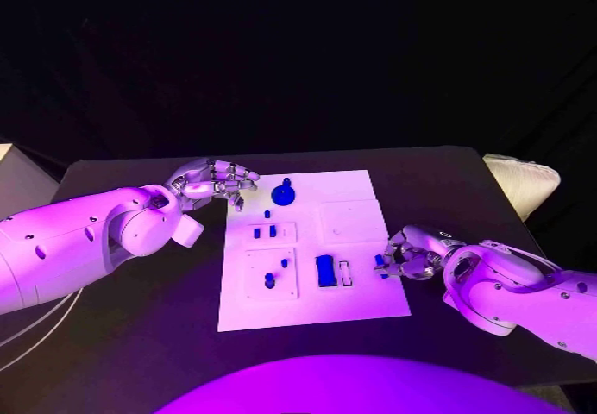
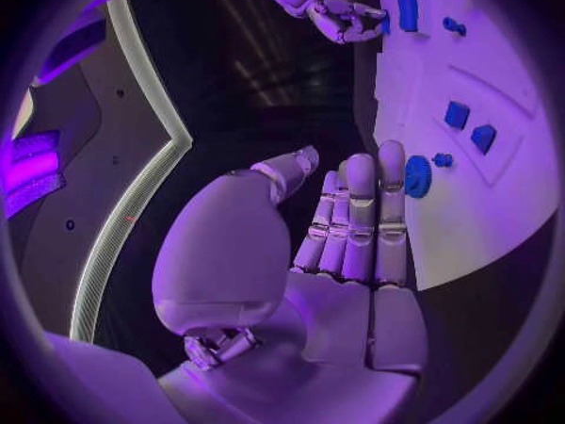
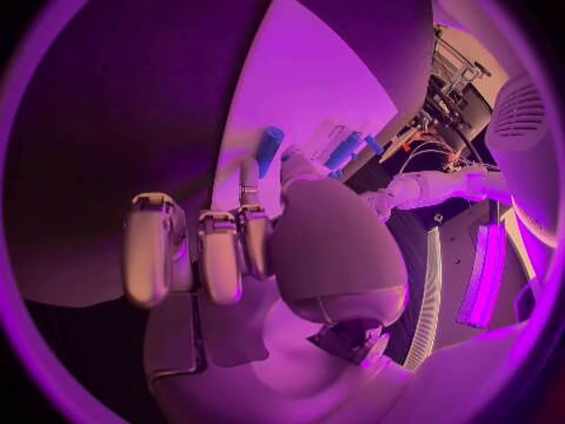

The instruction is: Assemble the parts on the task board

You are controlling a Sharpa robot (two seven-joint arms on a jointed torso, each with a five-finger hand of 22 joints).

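Observation:
The white task board point(image 1: 361, 194) lies in the middle of the black table. On it are a round blue part point(image 1: 284, 193), two small blue pegs point(image 1: 265, 232) in a square plate, and a long blue block point(image 1: 326, 270). My right hand point(image 1: 405, 254) sits at the board's right edge, fingers curled, pinching a small blue peg point(image 3: 269, 148) between thumb and finger well above the board. My left hand point(image 1: 214, 183) hovers by the board's far left corner, palm flat and fingers point(image 2: 359, 217) straight, holding nothing; the round blue part point(image 2: 417, 175) lies just beyond its fingertips.
Another square plate point(image 1: 270, 274) with two blue pieces sits at the board's near left. A raised white square point(image 1: 351, 221) lies right of centre. A pale object point(image 1: 523, 181) rests at the table's far right edge. Bare black table surrounds the board.

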